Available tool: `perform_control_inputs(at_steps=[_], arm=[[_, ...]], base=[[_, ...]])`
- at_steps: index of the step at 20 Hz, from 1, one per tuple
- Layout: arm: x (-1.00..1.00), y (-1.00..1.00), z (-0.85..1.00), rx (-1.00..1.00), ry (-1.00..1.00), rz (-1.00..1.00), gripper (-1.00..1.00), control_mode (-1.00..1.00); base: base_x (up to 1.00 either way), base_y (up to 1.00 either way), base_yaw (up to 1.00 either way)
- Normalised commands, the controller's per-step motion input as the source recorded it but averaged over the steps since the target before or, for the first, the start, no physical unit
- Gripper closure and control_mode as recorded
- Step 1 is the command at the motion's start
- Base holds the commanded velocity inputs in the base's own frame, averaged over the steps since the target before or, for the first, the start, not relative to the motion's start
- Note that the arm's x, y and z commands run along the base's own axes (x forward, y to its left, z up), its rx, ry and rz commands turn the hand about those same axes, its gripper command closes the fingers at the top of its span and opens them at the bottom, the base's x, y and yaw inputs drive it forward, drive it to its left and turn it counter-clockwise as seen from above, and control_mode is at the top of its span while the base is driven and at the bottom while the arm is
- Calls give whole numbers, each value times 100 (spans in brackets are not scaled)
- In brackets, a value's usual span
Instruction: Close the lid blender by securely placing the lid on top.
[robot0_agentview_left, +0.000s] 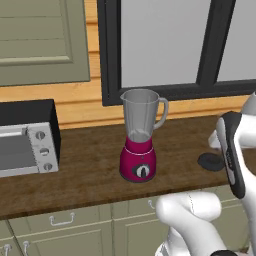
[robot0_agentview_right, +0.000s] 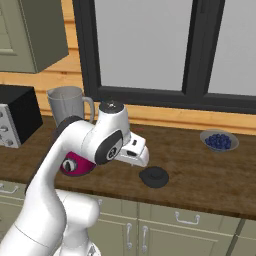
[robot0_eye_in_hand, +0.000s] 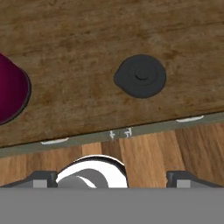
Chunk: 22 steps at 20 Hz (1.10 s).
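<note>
The blender (robot0_agentview_left: 139, 141) stands on the wooden counter with a magenta base, a black dial and a tall clear jar whose top is uncovered. In the right base view my arm hides most of its base, and the jar (robot0_agentview_right: 67, 104) rises behind it. The lid (robot0_agentview_right: 154, 176), a small black disc, lies flat on the counter to the blender's right, near the front edge; it also shows as the lid (robot0_agentview_left: 210, 161) and the lid (robot0_eye_in_hand: 141, 76). My gripper (robot0_eye_in_hand: 112, 178) hovers above the counter just short of the lid, open with nothing between its widely spread fingertips (robot0_eye_in_hand: 42, 177).
A silver-and-black toaster oven (robot0_agentview_left: 26, 142) sits at the counter's left end. A bowl of blue berries (robot0_agentview_right: 219, 140) stands at the back right. Behind the counter (robot0_agentview_left: 90, 172) are a dark-framed window and a wood wall; cabinet drawers run below the front edge.
</note>
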Motion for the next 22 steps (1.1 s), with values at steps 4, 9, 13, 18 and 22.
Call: perform_control_inputs(at_steps=[4, 9, 13, 18, 22], arm=[[0, -57, -4, 0, 9, -6, -100, -100], [0, -39, -8, 0, 1, -3, -100, -100], [15, -21, -37, 1, 0, 0, -100, -100], [37, -4, -48, 1, 3, 0, -100, -100], [47, 0, -34, 1, 3, 1, -100, -100]], base=[[0, 0, 0], [0, 0, 0], [0, 0, 0], [0, 0, 0], [0, 0, 0]])
